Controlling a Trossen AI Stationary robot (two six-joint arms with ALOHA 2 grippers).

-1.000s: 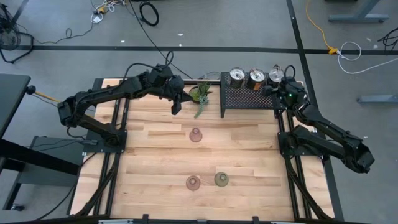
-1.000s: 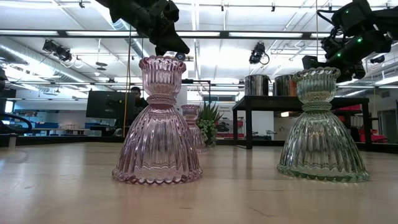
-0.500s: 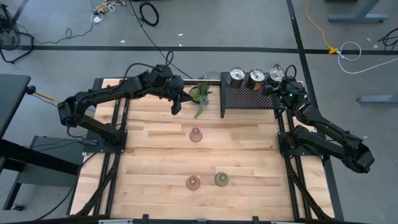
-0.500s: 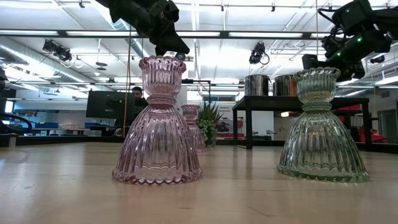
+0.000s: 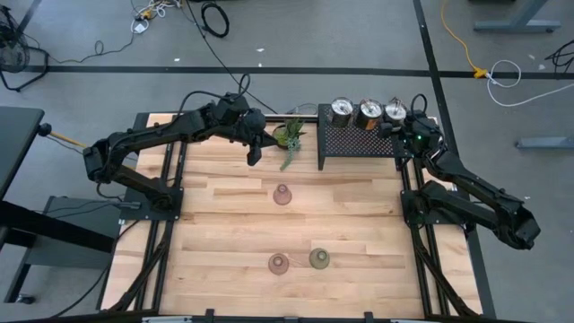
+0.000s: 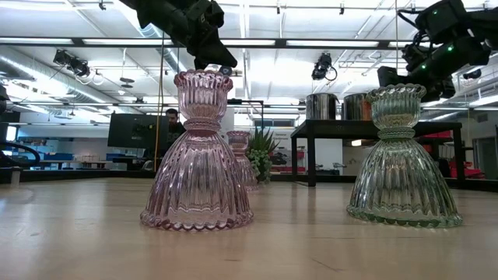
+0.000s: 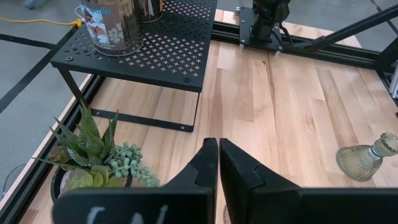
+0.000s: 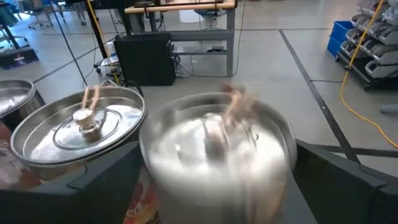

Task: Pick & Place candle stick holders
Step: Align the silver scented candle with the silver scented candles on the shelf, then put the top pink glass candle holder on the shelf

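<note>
Three silver cups stand in a row on the black mesh rack point(image 5: 359, 142): one on the left point(image 5: 342, 111), one in the middle point(image 5: 369, 113), one on the right point(image 5: 395, 111). Two pink glass holders point(image 5: 282, 195) point(image 5: 278, 263) and an olive one point(image 5: 318, 259) stand upright on their wide bases on the table. My right gripper point(image 5: 405, 117) is open at the rack's right end, its fingers on either side of the right-hand cup point(image 8: 217, 149), which shows blurred. My left gripper point(image 5: 254, 154) is shut and empty above the table, left of the potted plant point(image 5: 289, 135). My right gripper has one finger point(image 8: 106, 180) on each side of the right-hand silver cup's wall, coming level from the table's right side. The cup stands on the rack. I cannot tell whether the fingers touch it.
The potted plant point(image 7: 93, 162) stands between my left gripper and the rack point(image 7: 155, 50). One glass holder point(image 7: 370, 158) shows near my left gripper point(image 7: 216, 144). Bare wood lies between the holders and the rack. A person point(image 6: 173, 124) is in the room behind.
My right gripper has shifted a little toward the table's right edge, and more of the right-hand silver cup now shows from above. My left arm has kept still.
</note>
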